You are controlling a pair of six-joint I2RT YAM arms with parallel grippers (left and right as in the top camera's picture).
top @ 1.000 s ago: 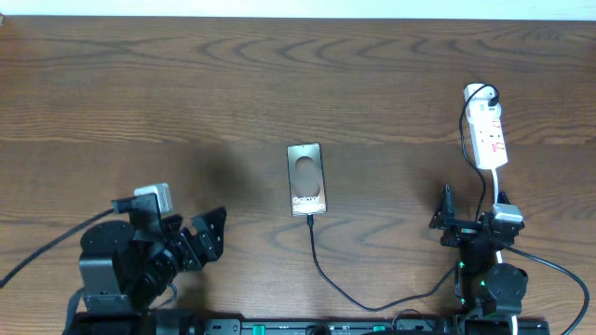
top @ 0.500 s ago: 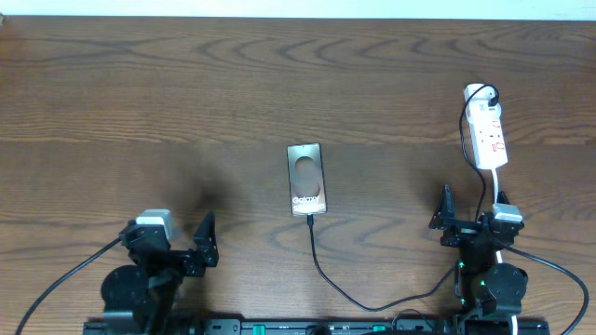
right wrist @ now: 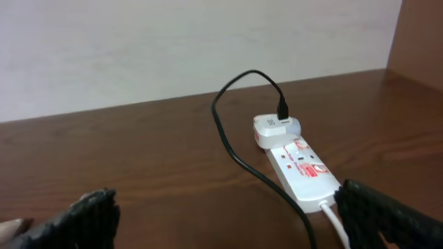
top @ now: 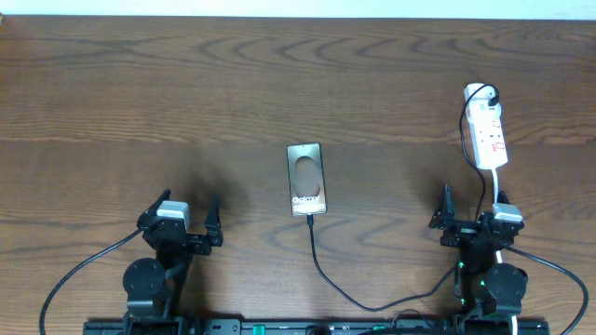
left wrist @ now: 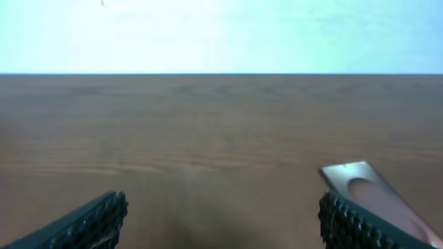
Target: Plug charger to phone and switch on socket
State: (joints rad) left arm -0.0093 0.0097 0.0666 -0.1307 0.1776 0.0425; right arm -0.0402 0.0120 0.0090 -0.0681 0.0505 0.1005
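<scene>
The phone (top: 305, 179) lies flat at mid-table, its glossy face with "Galaxy" lettering up. The charger (top: 321, 270), a thin black cable, has its tip at the phone's near edge and curves right towards the white socket (top: 487, 132) at the far right. My left gripper (top: 188, 212) is open and empty, left of and nearer than the phone; the left wrist view shows the phone's corner (left wrist: 367, 194) behind the right finger (left wrist: 349, 225). My right gripper (top: 470, 207) is open and empty, just short of the socket (right wrist: 302, 170).
A white adapter (right wrist: 274, 128) sits plugged at the socket's far end, with the black cable (right wrist: 235, 149) looping from it. The socket's white lead (right wrist: 333, 221) runs towards my right arm. A pale wall rises behind the table's far edge.
My left arm has swung from a turned pose at the front left to face straight ahead, nearer the phone. The phone, charger, socket and right arm have not moved.
</scene>
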